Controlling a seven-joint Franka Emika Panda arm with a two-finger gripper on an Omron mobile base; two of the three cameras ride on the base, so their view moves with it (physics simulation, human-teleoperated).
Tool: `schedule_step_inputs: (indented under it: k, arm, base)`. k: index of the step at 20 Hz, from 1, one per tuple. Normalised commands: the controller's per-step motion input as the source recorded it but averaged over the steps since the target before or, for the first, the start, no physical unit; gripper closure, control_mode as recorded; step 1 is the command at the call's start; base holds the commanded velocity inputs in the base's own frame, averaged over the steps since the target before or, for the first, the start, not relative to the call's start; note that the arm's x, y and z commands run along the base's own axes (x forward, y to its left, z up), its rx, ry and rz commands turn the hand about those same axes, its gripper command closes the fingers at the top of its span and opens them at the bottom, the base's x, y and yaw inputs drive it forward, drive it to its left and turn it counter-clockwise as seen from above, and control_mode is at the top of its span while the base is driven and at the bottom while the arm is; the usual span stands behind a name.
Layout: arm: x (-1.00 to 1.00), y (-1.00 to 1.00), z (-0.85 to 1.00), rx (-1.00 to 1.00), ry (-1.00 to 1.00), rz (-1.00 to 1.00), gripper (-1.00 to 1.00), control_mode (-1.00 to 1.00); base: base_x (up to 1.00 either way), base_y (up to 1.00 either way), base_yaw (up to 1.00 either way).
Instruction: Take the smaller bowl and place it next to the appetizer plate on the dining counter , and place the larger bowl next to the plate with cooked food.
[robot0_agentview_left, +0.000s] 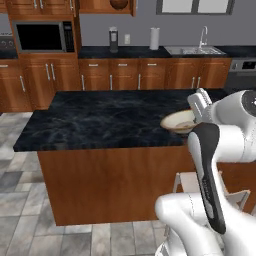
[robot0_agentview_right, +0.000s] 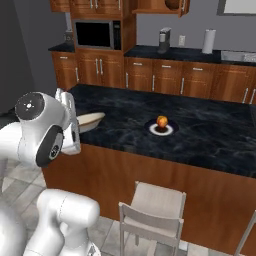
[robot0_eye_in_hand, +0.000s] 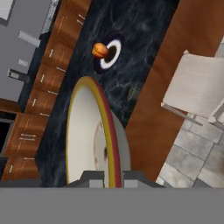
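Cream smaller bowl (robot0_eye_in_hand: 89, 135) (gripped by its rim) over the dining counter (robot0_agentview_left: 90, 122).

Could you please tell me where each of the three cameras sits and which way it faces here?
Left base view: behind the arm's left, facing the dining counter and back cabinets; white arm lower right.
Right base view: behind its right, facing the appetizer plate and a stool; arm lower left.
Hand view: on the hand, looking along the pincer, shut on the smaller bowl.
All three share the bowl and counter.

Black-marble dining counter (robot0_agentview_right: 210, 135) under the appetizer plate (robot0_agentview_right: 161, 129) with orange-red food (robot0_agentview_right: 161, 121).
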Motion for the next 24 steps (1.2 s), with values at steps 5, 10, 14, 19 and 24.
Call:
schedule_step_inputs:
  k: [5, 10, 14, 19, 24]
  arm:
    - [1.00, 0.00, -0.21, 0.03, 0.01, 0.14, 1.00, -1.00]
    - [1.00, 0.00, -0.27, 0.00, 0.06, -0.10, 1.00, -1.00]
    - [0.92, 0.00, -0.28, 0.00, 0.09, -0.27, 1.00, -1.00]
    - [0.49, -0.02, -0.37, 0.05, 0.02, -0.23, 1.00, -1.00]
    - [-0.06, 0.00, -0.16, 0.05, 0.00, -0.01, 1.00, -1.00]
  base:
    - [0.00, 0.00, 0.00]
    - [0.00, 0.00, 0.00]
    - [0.00, 0.00, 0.00]
    - [0.00, 0.00, 0.00]
    - [0.00, 0.00, 0.00]
